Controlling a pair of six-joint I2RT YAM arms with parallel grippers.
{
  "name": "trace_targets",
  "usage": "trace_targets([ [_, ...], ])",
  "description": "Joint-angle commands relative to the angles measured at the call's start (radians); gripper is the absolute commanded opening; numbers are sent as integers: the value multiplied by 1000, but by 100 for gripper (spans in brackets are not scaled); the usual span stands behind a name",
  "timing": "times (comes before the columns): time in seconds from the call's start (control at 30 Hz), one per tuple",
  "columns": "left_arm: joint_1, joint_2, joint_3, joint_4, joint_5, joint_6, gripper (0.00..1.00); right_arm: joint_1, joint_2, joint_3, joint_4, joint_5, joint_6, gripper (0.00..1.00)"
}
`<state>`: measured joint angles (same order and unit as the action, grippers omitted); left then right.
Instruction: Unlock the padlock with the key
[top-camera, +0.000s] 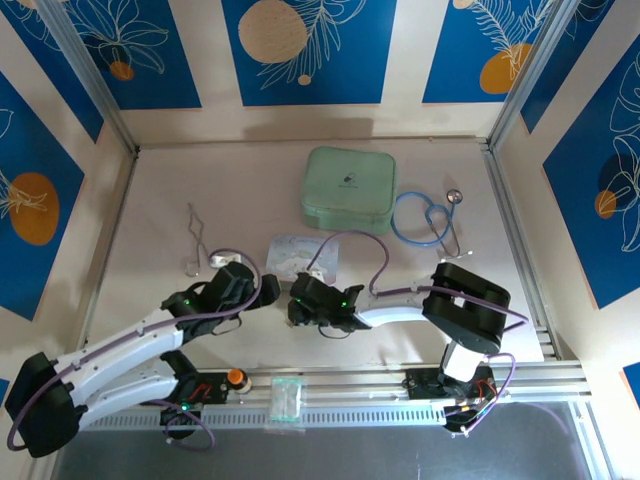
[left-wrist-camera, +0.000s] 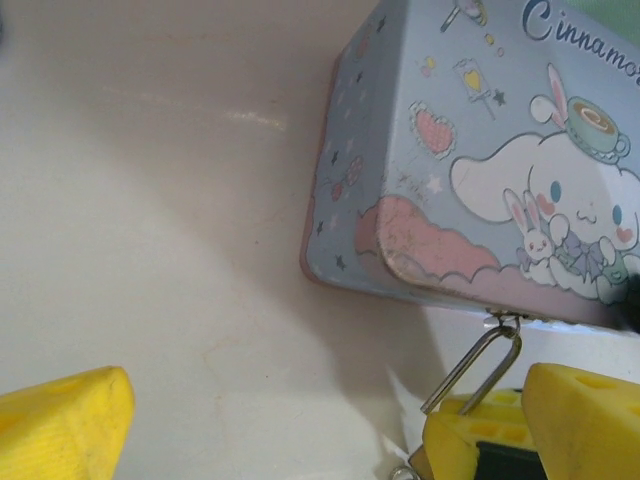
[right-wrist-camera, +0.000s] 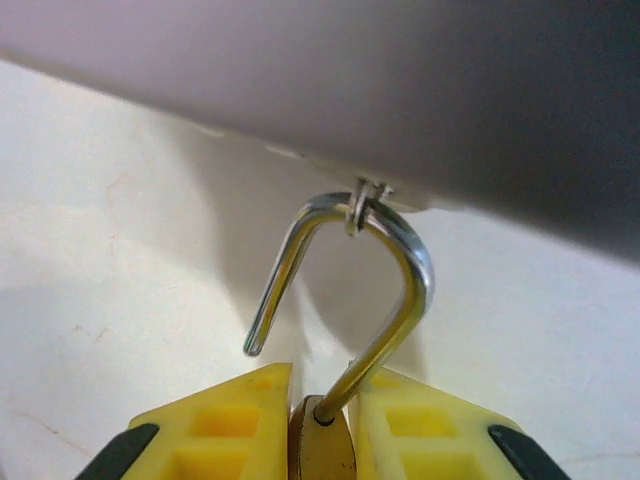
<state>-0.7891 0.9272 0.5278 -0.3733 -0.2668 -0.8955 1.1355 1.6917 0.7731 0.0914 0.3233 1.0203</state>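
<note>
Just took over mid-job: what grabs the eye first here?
The padlock pinched in the right gripper: its silver shackle is sprung open, one end free, but hooked through the loop on the pastel cartoon tin. The left gripper hangs wide open beside it. Farther back lie a green case and blue stethoscope.

Worktop (top-camera: 150, 230) is being lit brightly, evenly from above; soft shadows are being cast under the arms (top-camera: 140, 345). In right wrist view tin (right-wrist-camera: 420, 90) is being rendered dark and blurred; glints are being thrown off padlock (right-wrist-camera: 415, 285) shackle.
</note>
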Motion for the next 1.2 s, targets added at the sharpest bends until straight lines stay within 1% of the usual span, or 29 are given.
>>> trace_targets([
  [0.0, 8, 35, 101, 7, -48, 189, 99, -12, 18, -91, -74, -96, 89, 17],
  [0.1, 9, 87, 169, 2, -60, 334, 99, -27, -13, -148, -31, -101, 111, 15],
  [0.23, 3, 200, 277, -30, -45, 522, 99, -66, -52, -236, 65, -140, 126, 14],
  [0.3, -1, 237, 299, -18, -39, 580, 99, -73, -84, -277, 90, -133, 128, 13],
  [0.43, -7, 294, 321, 35, 54, 738, 99, -90, -130, -325, 96, -136, 118, 13],
  [0.5, -16, 320, 339, 28, 90, 816, 99, -107, -144, -357, 116, -149, 120, 12],
  [0.63, -74, 379, 361, 5, 86, 956, 99, -149, -137, -404, 185, -195, 116, 12],
  [0.7, -94, 418, 368, -10, 83, 991, 99, -158, -127, -423, 213, -208, 127, 11],
  [0.8, -121, 482, 388, -55, 26, 1009, 99, -164, -127, -469, 274, -198, 168, 11],
  [0.87, -135, 503, 381, -52, 18, 1024, 99, -172, -123, -491, 303, -195, 190, 11],
  [1.0, -162, 566, 401, -96, -57, 1042, 96, -177, -118, -500, 286, -180, 214, 11],
  [1.07, -177, 601, 406, -117, -92, 1050, 94, -185, -116, -515, 300, -183, 228, 11],
  [1.17, -182, 639, 409, -139, -101, 1043, 80, -192, -129, -531, 294, -182, 242, 11],
])
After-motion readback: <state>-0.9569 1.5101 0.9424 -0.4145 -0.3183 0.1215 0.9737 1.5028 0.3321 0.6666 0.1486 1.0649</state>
